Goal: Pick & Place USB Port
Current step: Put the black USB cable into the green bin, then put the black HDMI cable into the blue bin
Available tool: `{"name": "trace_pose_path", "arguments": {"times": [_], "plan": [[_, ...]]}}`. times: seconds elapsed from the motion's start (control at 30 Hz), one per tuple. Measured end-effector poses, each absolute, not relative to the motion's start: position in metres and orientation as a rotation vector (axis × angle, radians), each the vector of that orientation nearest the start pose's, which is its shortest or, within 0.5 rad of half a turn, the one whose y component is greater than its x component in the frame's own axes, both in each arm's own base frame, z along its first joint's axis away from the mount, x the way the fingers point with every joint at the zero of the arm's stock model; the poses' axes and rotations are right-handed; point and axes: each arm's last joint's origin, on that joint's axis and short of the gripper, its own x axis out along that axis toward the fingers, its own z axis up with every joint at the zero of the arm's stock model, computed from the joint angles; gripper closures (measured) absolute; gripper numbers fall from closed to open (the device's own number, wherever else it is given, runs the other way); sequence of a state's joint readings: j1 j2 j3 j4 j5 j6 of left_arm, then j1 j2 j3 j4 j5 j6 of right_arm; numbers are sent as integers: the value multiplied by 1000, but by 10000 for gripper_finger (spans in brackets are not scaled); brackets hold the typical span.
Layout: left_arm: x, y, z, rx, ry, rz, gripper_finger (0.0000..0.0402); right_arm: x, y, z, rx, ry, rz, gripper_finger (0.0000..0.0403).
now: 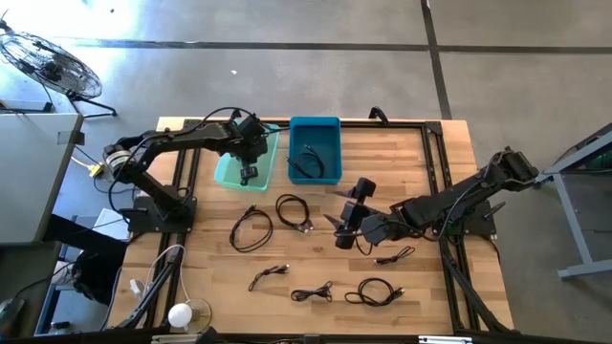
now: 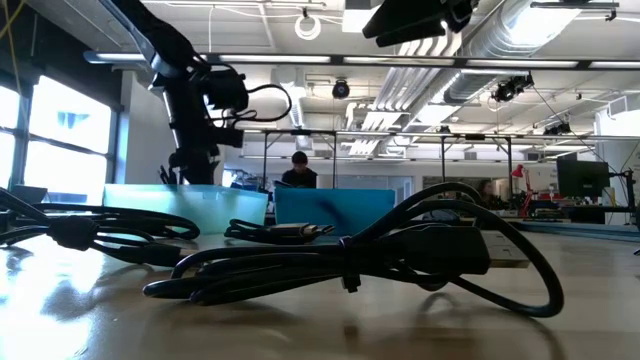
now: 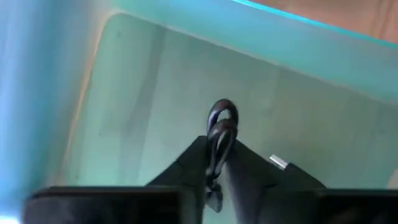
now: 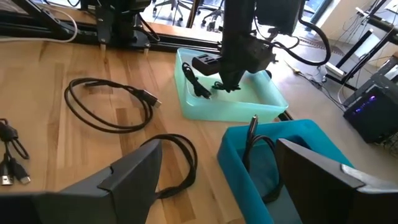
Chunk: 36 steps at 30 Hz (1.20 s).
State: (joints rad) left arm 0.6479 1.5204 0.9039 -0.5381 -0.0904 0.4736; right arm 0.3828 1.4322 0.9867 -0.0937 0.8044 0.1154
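Observation:
My left gripper hovers inside the light teal bin at the table's far side, shut on a black USB cable. The cable's silver plug shows beside one finger. The right wrist view shows this gripper low in the teal bin, with cable trailing onto the bin floor. My right gripper is open above the table's middle, near side of the blue bin, touching nothing. My left gripper pinches a bundled loop of the black cable between its two fingers, coming from above and pointing down into the teal bin. A small loop sticks out past the fingertips. In the right wrist view the cable's free part reaches the bin floor.
The blue bin holds one coiled black cable. Several more black cables lie loose on the wooden table: two coils near the bins, and others toward the near edge. A black frame borders the table.

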Motion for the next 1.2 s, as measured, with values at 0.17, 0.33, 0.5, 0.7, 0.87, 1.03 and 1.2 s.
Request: {"name": "trace_pose_path", "arguments": {"times": [0.17, 0.33, 0.5, 0.7, 0.87, 1.03, 1.2], "plan": [[222, 172, 186, 89, 1249, 381, 263, 292, 96, 268, -186, 433, -407, 98], [223, 173, 187, 109, 1251, 407, 205, 290, 95, 265, -189, 455, -411, 98], [227, 168, 203, 142, 1234, 284, 178, 290, 95, 265, -199, 464, -418, 98], [236, 135, 245, 195, 1118, 150, 176, 289, 94, 263, -232, 483, -409, 98], [235, 84, 279, 187, 993, -15, 175, 288, 94, 261, -267, 511, -410, 98], [224, 32, 291, 290, 998, -212, 175, 286, 93, 259, -281, 536, -405, 98], [214, -7, 286, 373, 1084, -376, 175, 286, 93, 258, -286, 547, -401, 98]]}}
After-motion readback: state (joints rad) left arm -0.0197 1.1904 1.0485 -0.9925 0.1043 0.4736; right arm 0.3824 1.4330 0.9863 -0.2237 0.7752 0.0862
